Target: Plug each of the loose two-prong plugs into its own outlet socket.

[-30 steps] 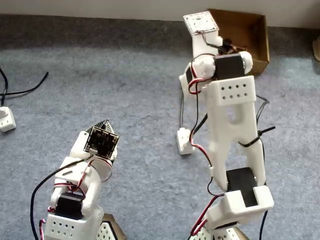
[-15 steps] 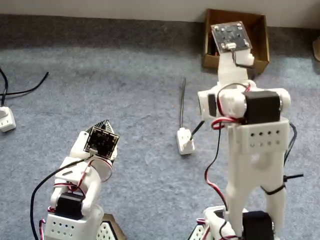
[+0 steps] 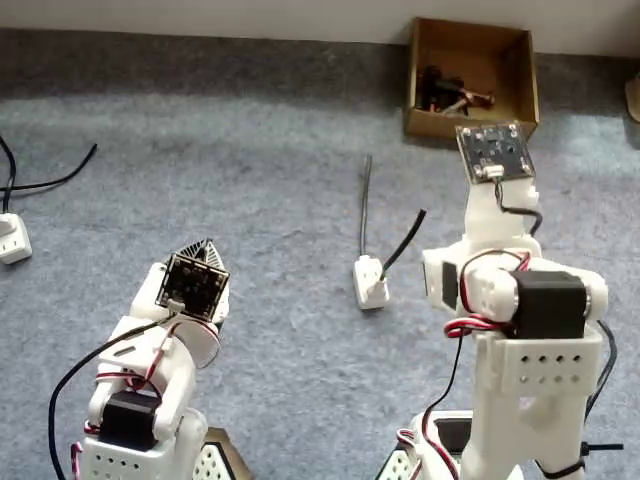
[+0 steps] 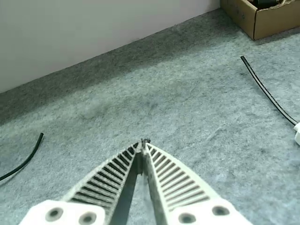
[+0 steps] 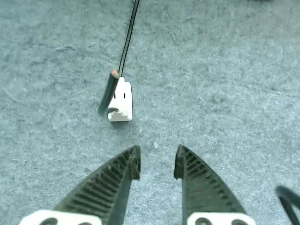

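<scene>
Just beyond the right fingers [image 5: 130, 165], spread and empty, lies the outlet socket [image 5: 121, 101]; left fingers [image 4: 161, 172] are clenched.

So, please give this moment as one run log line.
left gripper: shut, empty | right gripper: open, empty | white socket: ahead of right gripper

Grey carpet [image 3: 250, 180] is covering the whole floor, running up to a pale wall [image 3: 200, 15] at the far edge. An open cardboard box [image 3: 440, 127] is sitting by that wall, holding small dark and reddish parts [image 3: 450, 95], too jumbled to identify.
</scene>
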Robot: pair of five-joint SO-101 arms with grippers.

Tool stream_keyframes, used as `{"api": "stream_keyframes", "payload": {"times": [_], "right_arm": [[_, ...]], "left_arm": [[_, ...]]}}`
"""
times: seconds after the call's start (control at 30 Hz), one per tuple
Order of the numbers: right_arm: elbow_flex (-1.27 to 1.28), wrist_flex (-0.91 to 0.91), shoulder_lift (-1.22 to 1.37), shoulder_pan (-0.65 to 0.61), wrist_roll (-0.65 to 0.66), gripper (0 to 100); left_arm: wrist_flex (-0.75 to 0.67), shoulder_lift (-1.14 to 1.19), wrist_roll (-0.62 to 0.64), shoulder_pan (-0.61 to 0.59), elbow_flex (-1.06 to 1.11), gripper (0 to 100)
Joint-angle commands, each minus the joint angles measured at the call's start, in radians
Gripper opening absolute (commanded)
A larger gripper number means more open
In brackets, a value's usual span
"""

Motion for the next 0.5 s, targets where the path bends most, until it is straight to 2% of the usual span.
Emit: {"api": "stream_keyframes", "payload": {"times": [0.0,0.23,0.37,0.47], "right_arm": [[0.137,-0.079,-0.087,0.007,0.012,7.7],[0.455,-0.248,-0.205,0.007,0.015,6.0],[0.579,-0.32,-0.257,0.007,0.072,6.0],[0.667,-0.384,-0.278,0.007,0.075,6.0]], "left_arm": [[0.041,-0.002,0.015,-0.005,-0.097,1],[0.109,-0.001,0.017,-0.005,-0.194,1],[0.149,0.005,0.015,-0.005,-0.263,1],[0.157,0.088,0.015,-0.005,-0.314,1]]}}
